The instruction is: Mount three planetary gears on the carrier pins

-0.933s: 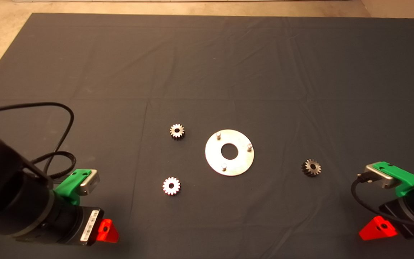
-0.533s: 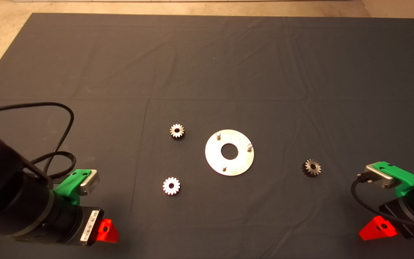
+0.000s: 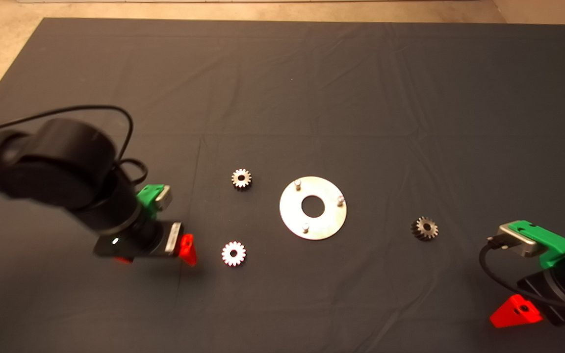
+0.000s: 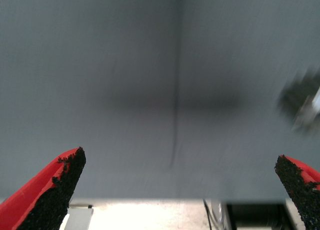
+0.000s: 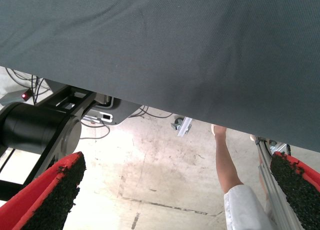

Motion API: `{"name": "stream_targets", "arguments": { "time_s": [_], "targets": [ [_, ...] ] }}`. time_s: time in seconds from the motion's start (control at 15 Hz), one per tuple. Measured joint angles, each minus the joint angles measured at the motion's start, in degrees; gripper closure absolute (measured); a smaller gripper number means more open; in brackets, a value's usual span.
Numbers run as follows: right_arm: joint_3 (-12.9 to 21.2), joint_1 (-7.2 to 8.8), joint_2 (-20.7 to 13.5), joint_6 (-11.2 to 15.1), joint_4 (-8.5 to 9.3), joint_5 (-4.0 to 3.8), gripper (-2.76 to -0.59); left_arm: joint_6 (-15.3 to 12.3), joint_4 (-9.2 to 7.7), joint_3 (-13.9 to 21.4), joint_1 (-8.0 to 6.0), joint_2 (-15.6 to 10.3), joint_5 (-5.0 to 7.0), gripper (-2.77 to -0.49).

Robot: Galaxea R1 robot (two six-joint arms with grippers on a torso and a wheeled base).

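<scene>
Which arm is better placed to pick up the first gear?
Left. Its claw is open, out over the mat beside the near-left gear. The right claw, also open, sits parked at the mat's edge.

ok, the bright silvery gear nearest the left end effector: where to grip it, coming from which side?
Probably across its toothed rim, from straight above. The small silvery spur gear lies flat on the dark mat, centre hole up, so only opposite rim flanks offer faces; there is nothing to get under. The left end effector, fingers open, sits just beside it, on the side away from the round shiny metal disc.
</scene>
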Motion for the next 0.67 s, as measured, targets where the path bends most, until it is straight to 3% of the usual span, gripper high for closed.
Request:
{"name": "stream_targets", "arguments": {
  "time_s": [0.2, 0.33, 0.67],
  "targets": [
    [0.0, 0.0, 0.0, 0.0, 0.02, 0.02, -2.75, 2.4, 1.0, -7.8, 0.02, 6.2, -0.23, -2.75],
    [0.0, 0.0, 0.0, 0.0, 0.04, -0.06, -2.75, 3.7, 1.45, -9.9, 0.02, 8.0, -0.3, -2.75],
    [0.0, 0.0, 0.0, 0.0, 0.09, -0.05, -2.75, 9.4, 1.99, -19.9, -0.15, 12.8, -0.24, -2.75]
  ]
}}
